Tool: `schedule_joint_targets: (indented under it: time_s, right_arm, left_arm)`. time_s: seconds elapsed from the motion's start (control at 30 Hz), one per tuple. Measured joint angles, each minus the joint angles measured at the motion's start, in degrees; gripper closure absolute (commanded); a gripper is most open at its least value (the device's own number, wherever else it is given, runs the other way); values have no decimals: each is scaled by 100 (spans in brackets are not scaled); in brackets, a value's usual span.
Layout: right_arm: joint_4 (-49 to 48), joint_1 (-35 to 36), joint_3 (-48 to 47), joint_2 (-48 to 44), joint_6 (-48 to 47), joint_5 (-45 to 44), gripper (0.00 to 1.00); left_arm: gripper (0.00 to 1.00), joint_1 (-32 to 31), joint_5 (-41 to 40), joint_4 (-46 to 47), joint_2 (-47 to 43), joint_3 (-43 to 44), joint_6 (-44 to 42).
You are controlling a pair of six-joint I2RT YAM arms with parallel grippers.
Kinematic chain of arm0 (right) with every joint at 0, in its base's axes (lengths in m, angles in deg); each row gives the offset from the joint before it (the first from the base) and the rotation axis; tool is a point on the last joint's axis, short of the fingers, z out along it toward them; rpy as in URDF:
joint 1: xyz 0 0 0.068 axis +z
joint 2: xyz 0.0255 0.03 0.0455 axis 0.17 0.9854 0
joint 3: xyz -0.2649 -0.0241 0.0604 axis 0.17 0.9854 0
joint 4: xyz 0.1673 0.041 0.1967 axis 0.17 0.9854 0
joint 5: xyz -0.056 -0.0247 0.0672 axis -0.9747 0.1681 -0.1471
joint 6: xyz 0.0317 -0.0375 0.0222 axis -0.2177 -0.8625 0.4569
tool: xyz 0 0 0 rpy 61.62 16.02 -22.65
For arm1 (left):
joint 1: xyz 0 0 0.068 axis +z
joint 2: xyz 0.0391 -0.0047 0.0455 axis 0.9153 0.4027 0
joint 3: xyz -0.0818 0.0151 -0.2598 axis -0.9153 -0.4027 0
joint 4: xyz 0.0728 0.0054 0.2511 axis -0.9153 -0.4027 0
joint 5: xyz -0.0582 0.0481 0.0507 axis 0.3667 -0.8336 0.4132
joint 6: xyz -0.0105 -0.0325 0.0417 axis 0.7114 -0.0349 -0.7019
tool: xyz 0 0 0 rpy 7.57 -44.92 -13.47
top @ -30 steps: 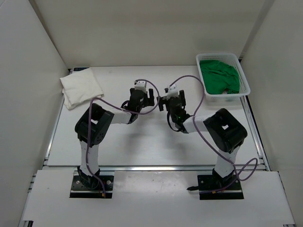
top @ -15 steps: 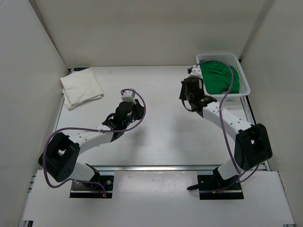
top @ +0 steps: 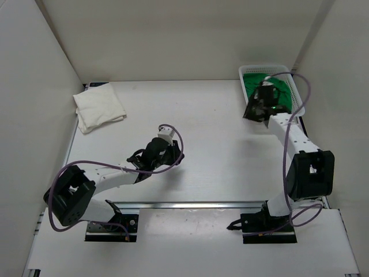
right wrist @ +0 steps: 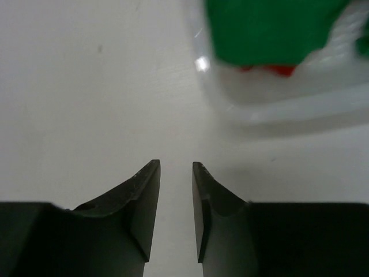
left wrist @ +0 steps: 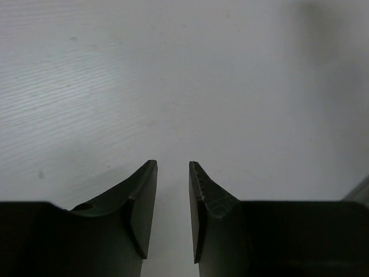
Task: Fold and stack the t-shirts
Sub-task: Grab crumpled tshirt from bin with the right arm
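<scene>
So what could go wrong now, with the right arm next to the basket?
1. The right fingers stand only narrowly apart near the corner of the white mesh basket; they might catch its wall or push it instead of taking the green t-shirt.
2. A red t-shirt lies under the green one; a deep grab could lift both together.

The left arm (top: 112, 172) lies low, its elbow folded back beside its base and its forearm stretched forward. The left gripper (left wrist: 173, 167) is tilted well away from straight down, jaws a narrow slit apart and empty. The right arm (top: 294, 135) reaches far forward, and the right gripper (right wrist: 176, 167) shows the same narrow, empty gap.
</scene>
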Motion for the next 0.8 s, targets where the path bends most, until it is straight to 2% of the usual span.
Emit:
schedule_joint_targets:
  time_s: [0.1, 0.2, 0.27, 0.47, 0.7, 0.8]
  right_arm:
    - [-275, -804, -557, 22, -170, -35, 75]
    - [-568, -1226, -1327, 398, -328, -203, 79]
    - [-623, -1316, -1915, 901, -435, -278, 77]
    - [-393, -1687, -3392, 2581, -680, -81, 62]
    - [535, -2037, -5530, 4430, -922, 103, 63]
    - [726, -2052, -5807, 4732, -944, 256, 64]
  left_arm:
    - [59, -190, 153, 195, -214, -162, -24]
    - [64, -308, 251, 302, -293, -221, -79]
    - [66, -372, 293, 393, -310, -249, -129]
    - [62, -407, 555, 885, -575, -717, -166]
    - [63, -243, 774, 1340, -420, -905, -76]
    - [65, -201, 857, 1443, -334, -929, -33]
